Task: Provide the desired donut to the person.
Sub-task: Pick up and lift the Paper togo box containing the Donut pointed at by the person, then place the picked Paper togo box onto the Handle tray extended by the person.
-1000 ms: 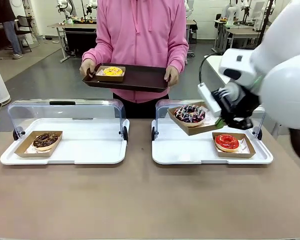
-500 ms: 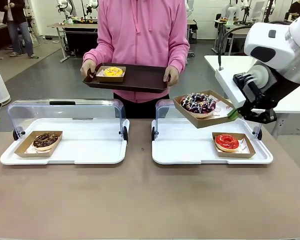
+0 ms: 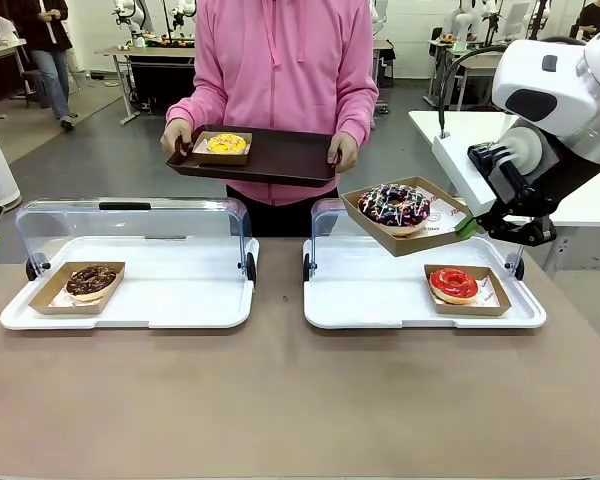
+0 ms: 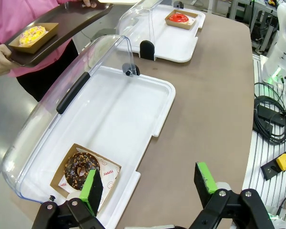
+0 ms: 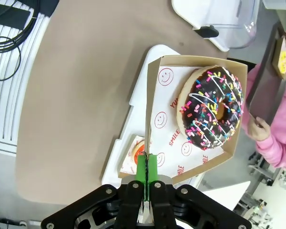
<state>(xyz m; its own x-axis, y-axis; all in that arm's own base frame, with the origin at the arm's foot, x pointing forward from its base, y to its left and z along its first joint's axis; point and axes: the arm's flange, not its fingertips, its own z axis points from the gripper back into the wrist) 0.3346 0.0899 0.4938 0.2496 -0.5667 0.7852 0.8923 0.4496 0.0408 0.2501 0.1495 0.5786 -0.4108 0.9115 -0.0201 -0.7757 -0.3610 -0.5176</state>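
While the left gripper (image 4: 148, 183) hangs with fingers apart over the counter (image 3: 280, 400), we note the right gripper (image 5: 146, 169) clamped on the sprinkled donut's box (image 3: 405, 218), raised above its white tray (image 3: 360, 300), short of the person (image 3: 280, 70).

1. The person (image 3: 285, 90) wears a bright pink hooded sweatshirt and carries a dark brown tray (image 3: 280, 158).
2. On it sits a yellow-iced donut (image 3: 225, 143) with small pink flecks, in a tan cardboard tray.
3. The sprinkle donut (image 3: 394, 205) has dark chocolate icing, white drizzle lines and multicoloured sprinkles; the paper under it is white with red smiley faces and red lettering.
4. The red donut (image 3: 453, 283) has glossy red icing.
5. The chocolate donut (image 3: 90, 279) is dark brown with pale nut crumbs.
6. The display trays (image 3: 130, 300) are white, with clear lids and black handles.
7. The right gripper (image 5: 146, 168) is black with green pads.
8. The table (image 3: 280, 400) is plain brown.
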